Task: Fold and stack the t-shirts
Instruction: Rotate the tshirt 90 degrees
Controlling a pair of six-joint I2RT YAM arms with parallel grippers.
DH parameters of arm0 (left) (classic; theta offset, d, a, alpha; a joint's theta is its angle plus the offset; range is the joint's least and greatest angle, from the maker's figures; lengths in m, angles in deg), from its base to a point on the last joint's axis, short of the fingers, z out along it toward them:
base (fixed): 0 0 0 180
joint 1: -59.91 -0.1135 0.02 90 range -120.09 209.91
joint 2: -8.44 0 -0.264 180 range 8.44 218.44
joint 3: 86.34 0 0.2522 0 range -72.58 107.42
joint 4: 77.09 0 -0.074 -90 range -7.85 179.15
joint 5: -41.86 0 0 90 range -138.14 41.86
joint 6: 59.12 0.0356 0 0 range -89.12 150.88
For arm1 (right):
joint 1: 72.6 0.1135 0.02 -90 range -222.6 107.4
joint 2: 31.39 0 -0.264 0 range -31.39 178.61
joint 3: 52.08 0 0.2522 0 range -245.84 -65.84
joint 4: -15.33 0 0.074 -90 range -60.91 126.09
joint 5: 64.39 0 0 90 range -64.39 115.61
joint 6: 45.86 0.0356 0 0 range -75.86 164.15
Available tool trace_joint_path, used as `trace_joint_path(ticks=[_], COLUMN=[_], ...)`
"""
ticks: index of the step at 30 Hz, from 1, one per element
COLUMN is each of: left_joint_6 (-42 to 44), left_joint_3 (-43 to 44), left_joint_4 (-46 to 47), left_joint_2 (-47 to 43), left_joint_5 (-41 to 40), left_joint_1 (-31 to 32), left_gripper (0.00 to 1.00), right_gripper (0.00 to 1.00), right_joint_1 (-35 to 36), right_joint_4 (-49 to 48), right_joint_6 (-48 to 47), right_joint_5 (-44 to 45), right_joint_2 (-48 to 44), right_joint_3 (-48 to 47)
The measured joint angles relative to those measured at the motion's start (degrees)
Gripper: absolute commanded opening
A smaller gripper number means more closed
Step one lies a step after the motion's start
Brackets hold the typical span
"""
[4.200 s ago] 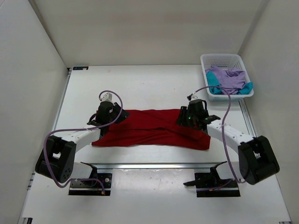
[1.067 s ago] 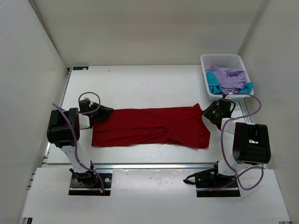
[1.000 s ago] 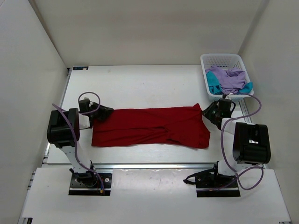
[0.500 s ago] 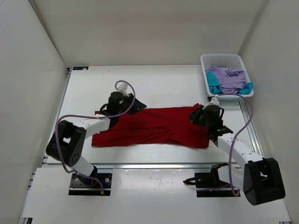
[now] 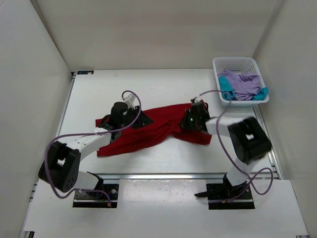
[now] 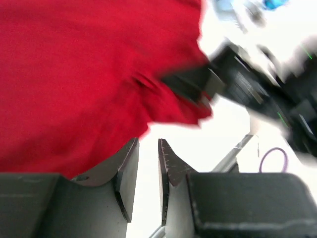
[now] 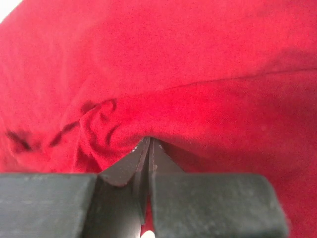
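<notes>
White table [image 5: 163, 89], pale walls [image 5: 148, 34]; red shirt [image 5: 153, 131] rumpled at centre. Raised fold near its right end clamped by right gripper [image 7: 148, 143], probably for carrying across. Over the left half, left gripper [image 6: 147, 145], fingers narrowly apart, empty (bare table between them). In basket [image 5: 237, 62], far right corner: lavender shirt [image 5: 242, 83], teal shirt [image 5: 224, 91], heaped.

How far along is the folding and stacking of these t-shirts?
Done: nothing yet; no folded stack shows. In hand: the dark red cloth t-shirt lies bunched on the table, the right gripper shut on a pinch of it, the left gripper over it with jaws slightly apart and bare. Left: folding it, then the lavender purple t-shirt and teal blue t-shirt heaped in the white plastic mesh basket.
</notes>
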Motion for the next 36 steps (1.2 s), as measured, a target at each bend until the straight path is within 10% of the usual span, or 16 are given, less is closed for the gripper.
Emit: trace_joint_path(ticks=[7,10,15,19,28,36], left_joint_6=[1.84,3.76,7.43,10.86,16.44,19.26], left_joint_3=[0.11,-0.48,-0.94,-1.18,-1.70,2.78], left_joint_4=[-2.21,-5.46,-12.17,-16.63,-22.91,-26.84], left_joint_2=[-9.05,-11.63,-13.92,-13.92,-17.44,-18.51], left_joint_5=[2.16,2.12,-0.66,-0.68,2.23,0.55], left_joint_1=[-3.52,-6.12,-6.97,-5.38,-3.58,-3.43], left_gripper=[0.35,0.37,0.35,0.35,0.39,0.38], right_gripper=[0.07,0.24,0.37,0.35,0.44,0.47], right_joint_1=[-3.28,-3.32,-2.47,0.85,13.77,22.21], right_joint_4=[12.63,27.17,45.31,48.52,18.86,0.81], right_joint_6=[-7.56,-12.83,-19.37,-21.94,-9.94,3.17], right_joint_5=[-6.03,-4.72,-2.23,0.52,-3.72,-1.42], right_joint_2=[36.28,49.29,49.29,36.57,2.16,14.08], right_joint_3=[-52.65,-80.59,-100.32,-91.86,-20.65,-19.06])
